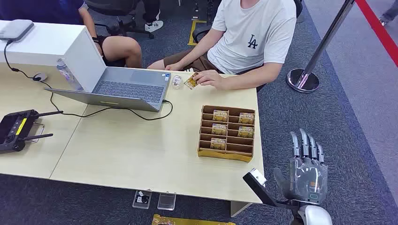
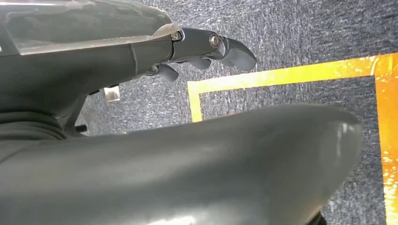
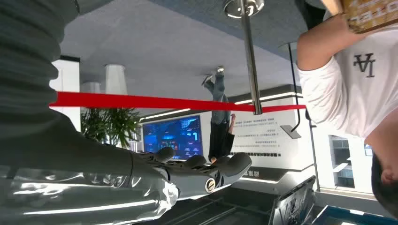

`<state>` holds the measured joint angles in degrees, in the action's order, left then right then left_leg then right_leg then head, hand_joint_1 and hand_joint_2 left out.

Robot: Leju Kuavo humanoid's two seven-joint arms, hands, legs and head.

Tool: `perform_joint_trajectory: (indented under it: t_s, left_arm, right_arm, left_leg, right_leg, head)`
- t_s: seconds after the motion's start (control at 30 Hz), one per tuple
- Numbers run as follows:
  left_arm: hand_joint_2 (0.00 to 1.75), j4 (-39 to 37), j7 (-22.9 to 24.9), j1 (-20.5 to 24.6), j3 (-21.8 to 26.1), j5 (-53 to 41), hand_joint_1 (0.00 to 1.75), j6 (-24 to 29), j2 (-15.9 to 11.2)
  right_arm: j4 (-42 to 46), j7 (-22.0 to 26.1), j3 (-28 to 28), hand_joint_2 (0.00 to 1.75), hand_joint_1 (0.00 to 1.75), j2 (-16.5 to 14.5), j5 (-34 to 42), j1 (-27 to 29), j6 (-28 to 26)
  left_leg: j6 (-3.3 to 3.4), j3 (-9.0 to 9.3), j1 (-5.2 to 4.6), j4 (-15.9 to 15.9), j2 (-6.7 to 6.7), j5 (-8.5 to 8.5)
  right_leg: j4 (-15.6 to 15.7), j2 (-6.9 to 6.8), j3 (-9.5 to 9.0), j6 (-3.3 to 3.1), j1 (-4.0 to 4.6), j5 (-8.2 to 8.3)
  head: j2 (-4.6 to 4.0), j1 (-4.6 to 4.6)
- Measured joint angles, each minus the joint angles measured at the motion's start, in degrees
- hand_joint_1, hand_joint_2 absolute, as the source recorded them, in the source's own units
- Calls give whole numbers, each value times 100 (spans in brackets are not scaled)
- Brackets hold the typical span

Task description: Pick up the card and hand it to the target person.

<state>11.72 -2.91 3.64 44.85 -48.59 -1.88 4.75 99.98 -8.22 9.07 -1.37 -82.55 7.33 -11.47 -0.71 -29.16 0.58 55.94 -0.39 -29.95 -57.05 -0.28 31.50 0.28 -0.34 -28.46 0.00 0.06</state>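
Card (image 1: 191, 81) was seen at the far edge of the table (image 1: 131, 154), pinched in the hand of the person in the white T-shirt (image 1: 251, 37), who was seated across from the robot. Beside it, a small clear round object (image 1: 177, 81) was noted on the tabletop. Right hand (image 1: 307, 171) was observed raised off the table's near right corner, over the grey carpet, fingers straight and spread, nothing held; the same extended fingers (image 3: 206, 171) were recorded in the right wrist view. Left hand (image 2: 202, 51) was seen in the left wrist view hanging over carpet marked with yellow tape (image 2: 281, 75), fingers partly curled with nothing in them; whether it counted as open or closed could not be told. A wooden slotted card rack (image 1: 226, 132) with several cards in its slots was noted near the table's right side, an open laptop (image 1: 119, 84) farther left, and a black remote controller (image 1: 16, 129) at the left edge. A stanchion post (image 1: 309, 70) with red belt stood to the right.
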Motion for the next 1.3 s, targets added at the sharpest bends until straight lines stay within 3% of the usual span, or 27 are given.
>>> perform_joint_trajectory:
  t_s: [0.8, 0.93, 1.0, 1.07, 1.13, 1.3]
  left_arm:
    - [0, 0, 63, 10, 0, -167, 0, -53, 5]
    - [0, 0, 90, 9, 3, -178, 0, -51, 19]
    - [0, 0, 90, 10, 5, -181, 0, -50, 26]
    - [0, 0, 80, 10, 11, -181, 0, -48, 30]
    - [0, 0, 59, 9, 19, -181, 0, -44, 32]
    - [0, 0, 33, 9, 32, -185, 0, -43, 32]
  right_arm:
    - [-1925, -373, 388, 175, 0, -92, -54, -1578, -196]
    - [-2102, -372, 537, 175, 30, -155, -55, -1742, -174]
    - [-2173, -372, 602, 175, 67, -178, -56, -1805, -165]
    - [-2243, -372, 670, 175, 118, -198, -59, -1853, -159]
    - [-2305, -372, 742, 175, 143, -210, -59, -1893, -157]
    - [-2428, -415, 889, 175, 152, -231, -88, -1973, -139]
  left_leg:
    - [2, -1, 0, 0, 0, 4]
    - [2, -1, 0, 1, 0, 4]
    - [2, -1, 0, 1, 0, 4]
    - [2, -1, 0, 1, -1, 4]
    - [2, -1, 0, 1, -1, 4]
    - [2, -1, 0, 1, -1, 4]
  right_leg:
    - [-3, 0, 0, 0, 0, 1]
    - [-3, 0, 0, 0, 0, 1]
    - [-3, 0, 0, 0, 0, 1]
    - [-3, 0, 0, 0, 0, 1]
    - [-3, 0, 0, 0, 0, 1]
    - [-4, 0, 0, 0, 0, 1]
  head:
    - [0, 1]
    - [0, 1]
    - [0, 2]
    - [0, 5]
    - [0, 5]
    - [0, 3]
